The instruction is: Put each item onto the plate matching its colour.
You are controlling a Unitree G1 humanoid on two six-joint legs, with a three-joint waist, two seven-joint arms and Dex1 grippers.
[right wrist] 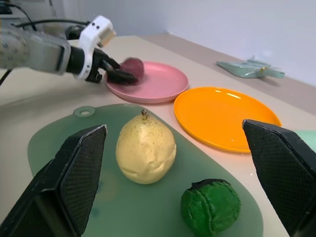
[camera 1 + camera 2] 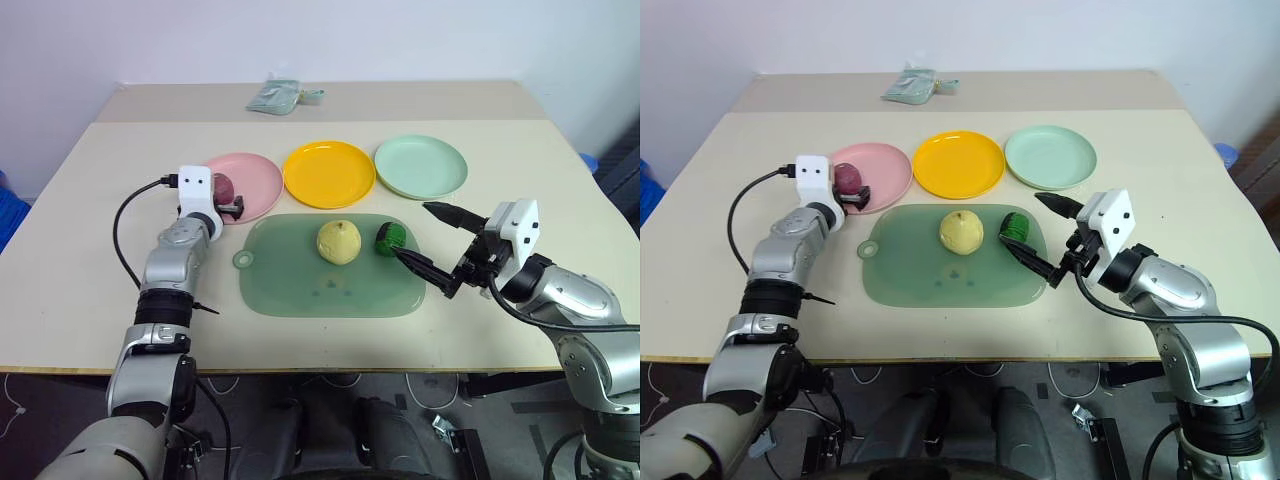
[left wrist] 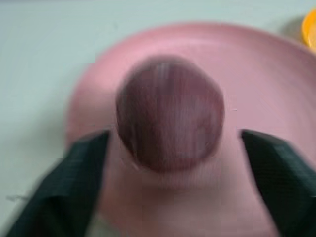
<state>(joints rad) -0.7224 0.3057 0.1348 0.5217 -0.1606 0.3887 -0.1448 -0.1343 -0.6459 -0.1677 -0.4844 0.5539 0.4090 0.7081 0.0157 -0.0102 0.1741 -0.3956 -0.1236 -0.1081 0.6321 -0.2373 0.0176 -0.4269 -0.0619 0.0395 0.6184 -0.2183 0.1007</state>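
Red-purple toy on the pink plate, two toys on the mat.
The left pincer (image 3: 168,148), fingers apart, flanks the red-purple toy (image 2: 222,188) lying on the pink plate (image 2: 255,180). The yellow plate (image 2: 328,172) and mint plate (image 2: 420,165) stand bare. The pear (image 2: 338,241) and green ridged toy (image 2: 390,238) rest on the cutting mat (image 2: 300,285); the right pincer (image 2: 430,242) gapes beside the green toy.

Red-purple toy (image 3: 169,114) on pink plate (image 3: 256,79) between open jaws

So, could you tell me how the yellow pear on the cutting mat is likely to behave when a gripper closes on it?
The yellow pear looks rounded and smooth, so it may roll or slip sideways on the flat cutting mat. Its narrower top suggests a lopsided roll. It is probably a light toy.
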